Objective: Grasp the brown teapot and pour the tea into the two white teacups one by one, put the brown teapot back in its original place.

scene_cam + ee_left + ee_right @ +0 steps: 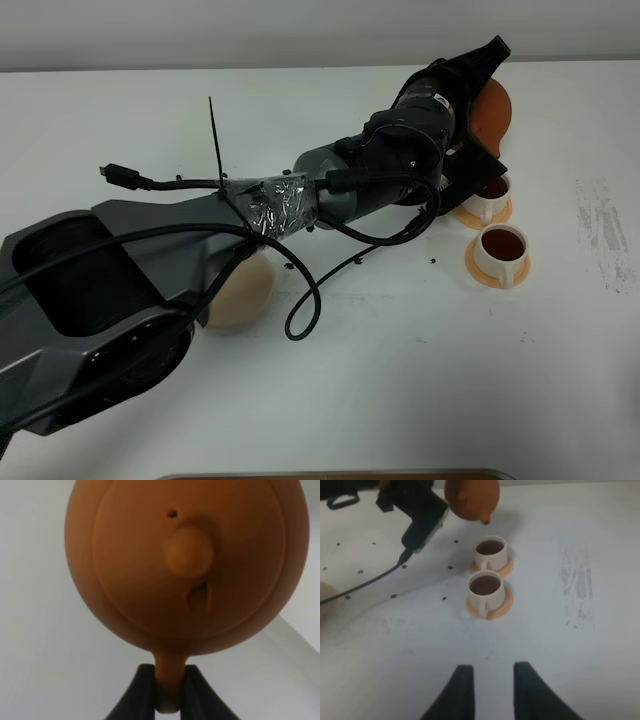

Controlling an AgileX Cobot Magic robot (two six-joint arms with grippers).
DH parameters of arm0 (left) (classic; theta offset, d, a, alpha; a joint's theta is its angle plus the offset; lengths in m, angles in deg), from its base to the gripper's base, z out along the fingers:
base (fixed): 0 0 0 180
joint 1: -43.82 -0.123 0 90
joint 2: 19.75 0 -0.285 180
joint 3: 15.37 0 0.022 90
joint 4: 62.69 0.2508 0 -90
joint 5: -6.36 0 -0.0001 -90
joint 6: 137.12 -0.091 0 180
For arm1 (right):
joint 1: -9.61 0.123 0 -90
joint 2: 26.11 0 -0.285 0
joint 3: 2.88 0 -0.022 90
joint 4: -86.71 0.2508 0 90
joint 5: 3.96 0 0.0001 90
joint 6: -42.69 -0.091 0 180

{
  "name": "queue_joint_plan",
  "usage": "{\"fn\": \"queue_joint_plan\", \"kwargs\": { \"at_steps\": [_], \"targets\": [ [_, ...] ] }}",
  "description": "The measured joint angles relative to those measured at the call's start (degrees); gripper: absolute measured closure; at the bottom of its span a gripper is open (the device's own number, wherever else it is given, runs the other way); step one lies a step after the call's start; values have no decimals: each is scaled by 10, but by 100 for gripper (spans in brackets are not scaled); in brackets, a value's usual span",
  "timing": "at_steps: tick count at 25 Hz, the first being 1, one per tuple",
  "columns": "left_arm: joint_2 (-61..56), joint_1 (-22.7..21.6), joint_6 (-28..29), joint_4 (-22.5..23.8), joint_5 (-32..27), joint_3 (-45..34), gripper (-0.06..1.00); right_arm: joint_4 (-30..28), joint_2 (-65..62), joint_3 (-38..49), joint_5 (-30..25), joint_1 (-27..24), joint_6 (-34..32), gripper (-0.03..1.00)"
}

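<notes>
Item 1, left gripper (pixel 167 692): jaws closed on the loop handle of the teapot (pixel 175 565), 1 black finger (pixel 142 695) on each side of the handle, both touching it. The teapot body lies just beyond the jaw tips, clear of the table (pixel 400 380), with its lid and knob (pixel 189 551) turned toward the wrist camera; a small vent hole shows in the lid beside the knob. In the right wrist view the pot hangs in the air with its spout pointing down, near the far cup and not touching it. Item 2, right gripper (pixel 492 690): jaws stand apart, nothing between them, low over the bare table. Item 3, 2 white cups, well ahead of the right jaws and in line with them: near cup (pixel 485 590) and far cup (pixel 490 552), close together, each upright on its own orange saucer (pixel 504 607), each holding dark brown tea, handles toward the right gripper. Both cups sit below and beside the left jaws. Item 4, beige coaster (pixel 245 290): flat on the table, well behind the left jaws, partly hidden under the left arm, nothing on it. Item 5, black cable (pixel 300 300): loops from the left arm down onto the table near the coaster. Item 6, silver tape (pixel 270 205): wrapped around the left arm.
</notes>
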Motion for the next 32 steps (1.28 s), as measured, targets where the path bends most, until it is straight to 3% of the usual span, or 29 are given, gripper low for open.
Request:
{"fn": "queue_joint_plan", "kwargs": {
  "at_steps": [5, 13, 17, 23, 32],
  "targets": [
    [-31, -5, 43, -69, -26, 0, 82, 0, 0, 0, 0, 0, 0, 74],
    [-79, -40, 118, -314, -160, 0, 82, 0, 0, 0, 0, 0, 0, 74],
    [-93, -57, 139, -429, -196, 0, 82, 0, 0, 0, 0, 0, 0, 74],
    [-123, -69, 176, -507, -185, -59, 82, 0, 0, 0, 0, 0, 0, 74],
    [-141, -91, 292, -581, -168, -138, 82, 0, 0, 0, 0, 0, 0, 74]
  ]
}}
